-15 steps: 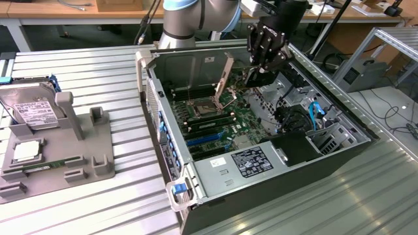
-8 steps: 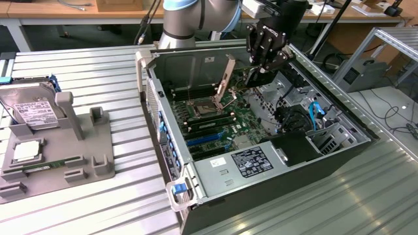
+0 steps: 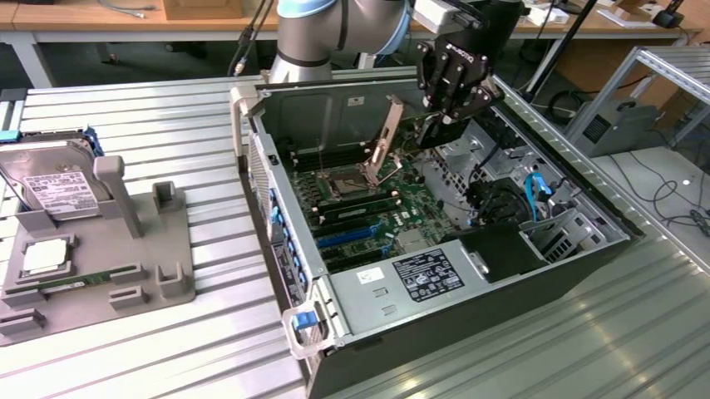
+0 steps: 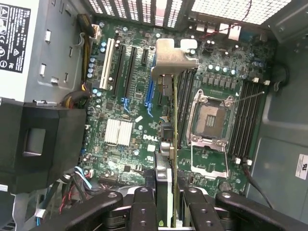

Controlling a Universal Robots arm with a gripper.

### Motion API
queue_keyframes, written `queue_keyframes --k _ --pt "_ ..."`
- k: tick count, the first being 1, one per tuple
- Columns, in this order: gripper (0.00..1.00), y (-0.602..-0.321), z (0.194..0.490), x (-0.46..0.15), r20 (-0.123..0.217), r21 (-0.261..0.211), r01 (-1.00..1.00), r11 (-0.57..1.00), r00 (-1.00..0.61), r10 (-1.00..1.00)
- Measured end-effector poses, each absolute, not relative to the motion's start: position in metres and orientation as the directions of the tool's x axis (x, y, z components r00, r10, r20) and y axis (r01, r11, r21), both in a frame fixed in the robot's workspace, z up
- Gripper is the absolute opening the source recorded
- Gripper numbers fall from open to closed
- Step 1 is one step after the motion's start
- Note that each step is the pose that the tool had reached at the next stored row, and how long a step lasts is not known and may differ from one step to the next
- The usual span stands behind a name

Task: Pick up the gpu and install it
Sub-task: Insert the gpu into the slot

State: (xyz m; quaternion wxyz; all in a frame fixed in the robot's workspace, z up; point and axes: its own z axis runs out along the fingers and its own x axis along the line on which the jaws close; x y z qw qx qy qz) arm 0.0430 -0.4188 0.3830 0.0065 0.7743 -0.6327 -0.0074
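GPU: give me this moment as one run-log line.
claw: shut on gpu | gpu: edge-on over motherboard, not seated | case: open

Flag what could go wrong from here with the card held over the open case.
The gpu, gripped edge-on by the end effector, may come down misaligned and strike the motherboard. Its bracket could catch the rear grille. The raised CPU socket frame stands close beside the gpu.

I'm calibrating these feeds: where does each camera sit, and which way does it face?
Exterior view: raised, off the robot, angled down at the open computer case; the arm and claw show above it.
Wrist view: on the wrist, looking along the claw into the case at the motherboard; the claw's fingers grip the gpu.
Shared: the CPU socket.
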Motion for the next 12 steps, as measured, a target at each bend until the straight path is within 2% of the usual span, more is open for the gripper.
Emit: queue_keyframes --k 12 --pt "0.27 -0.4187 0.3829 0.043 -0.003 0.02 -0.947 -0.322 0.322 -0.947"
